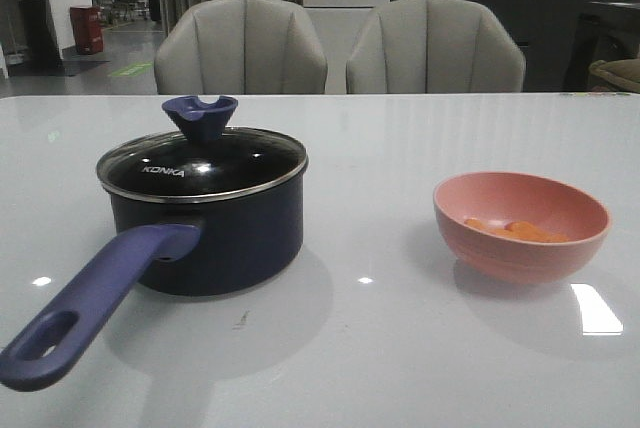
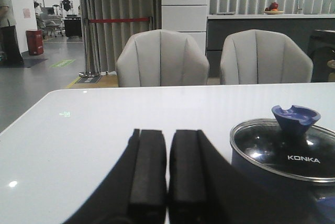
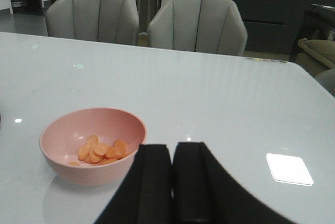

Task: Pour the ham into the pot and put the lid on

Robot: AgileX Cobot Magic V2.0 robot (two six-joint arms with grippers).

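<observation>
Dark navy metal fills the left half of our front view: the pot stands on the white table, its long purple-blue handle running toward the lower left corner of the frame, the hole at its end near the bottom edge. We see the glass lid seated on the pot's rim, white KONKA lettering on the glass, and the blue funnel-shaped knob upright at its top.

Well apart, at the right of the front view, sits a pink bowl. The ham lies inside it as small orange slices; in our right wrist view the slices are heaped at the bowl's bottom.

In the left wrist view our left gripper sits at the bottom centre, its black fingers pressed together with nothing between them; the pot and lid lie at the lower right of that frame. In the right wrist view our right gripper is likewise closed on nothing, the bowl at its lower left.

Two grey chairs stand behind the table.
</observation>
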